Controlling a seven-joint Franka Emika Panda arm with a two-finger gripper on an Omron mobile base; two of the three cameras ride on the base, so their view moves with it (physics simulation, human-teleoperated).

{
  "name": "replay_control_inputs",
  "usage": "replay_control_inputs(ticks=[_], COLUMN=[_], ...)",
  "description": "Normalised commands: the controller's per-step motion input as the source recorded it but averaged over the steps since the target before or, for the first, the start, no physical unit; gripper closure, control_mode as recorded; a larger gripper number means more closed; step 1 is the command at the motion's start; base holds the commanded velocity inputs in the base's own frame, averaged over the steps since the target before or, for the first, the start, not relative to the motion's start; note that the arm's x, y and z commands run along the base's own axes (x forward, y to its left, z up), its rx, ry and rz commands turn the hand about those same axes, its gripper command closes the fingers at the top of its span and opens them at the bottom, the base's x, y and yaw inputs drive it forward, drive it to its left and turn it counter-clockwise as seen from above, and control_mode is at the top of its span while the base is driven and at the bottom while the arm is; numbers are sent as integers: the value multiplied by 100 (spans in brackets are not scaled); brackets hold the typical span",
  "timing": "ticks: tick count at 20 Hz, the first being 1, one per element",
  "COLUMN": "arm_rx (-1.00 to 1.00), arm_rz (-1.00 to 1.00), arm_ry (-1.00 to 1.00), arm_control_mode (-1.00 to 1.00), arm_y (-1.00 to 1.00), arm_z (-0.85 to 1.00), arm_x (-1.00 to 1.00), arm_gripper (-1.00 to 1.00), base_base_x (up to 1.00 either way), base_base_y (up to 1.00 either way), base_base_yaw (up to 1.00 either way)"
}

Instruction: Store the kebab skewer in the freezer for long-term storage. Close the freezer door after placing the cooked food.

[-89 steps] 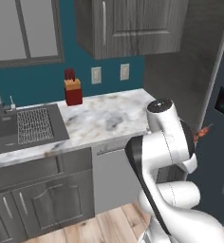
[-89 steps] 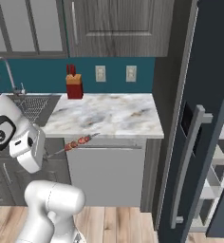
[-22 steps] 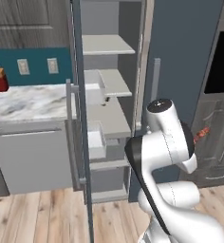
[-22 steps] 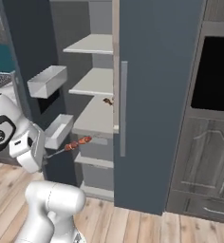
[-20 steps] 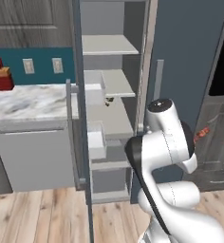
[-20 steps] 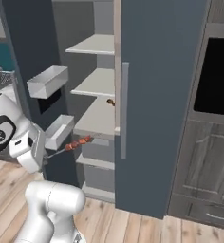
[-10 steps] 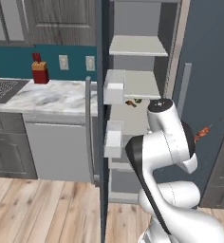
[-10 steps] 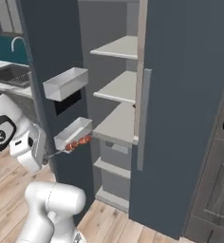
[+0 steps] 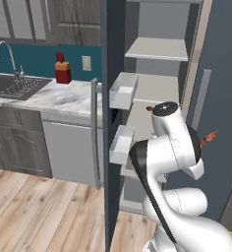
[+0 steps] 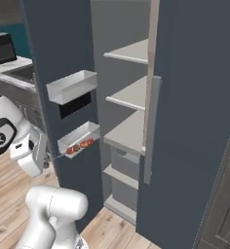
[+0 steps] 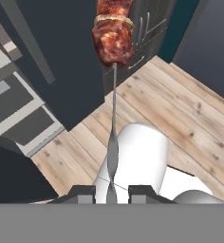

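The base has swung round to face the open freezer point(image 9: 157, 93) — the sink has slid off left. The hand point(image 11: 111, 192) stays clamped on the kebab skewer point(image 11: 113, 38), held just outside the shelves; insertion comes next, the freezer door point(image 10: 58, 87) stands wide.

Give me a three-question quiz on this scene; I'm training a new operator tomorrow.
1. True or false: the gripper is shut on the kebab skewer.
2. Is the freezer door open or closed?
3. Multiple choice: where is the skewer now? A) on a freezer shelf B) held in the air by the gripper C) on the counter

Key: 1. True; the fingers pinch the thin stick. 2. Open; the shelves and door bins show. 3. B.
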Motion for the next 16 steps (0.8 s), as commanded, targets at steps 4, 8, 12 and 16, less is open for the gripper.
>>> replay_control_inputs(ticks=[4,8,12,16], arm_rx=[0,0,0,0], arm_rz=[0,0,0,0], arm_ry=[0,0,0,0], arm_control_mode=[100,100,100,100], arm_y=[0,0,0,0], arm_z=[0,0,0,0], arm_x=[0,0,0,0], arm_gripper=[100,100,100,100], base_base_x=[0,12,38,37], base_base_y=[-30,-18,-34,-23], base_base_yaw=[4,-2,-13,-4])
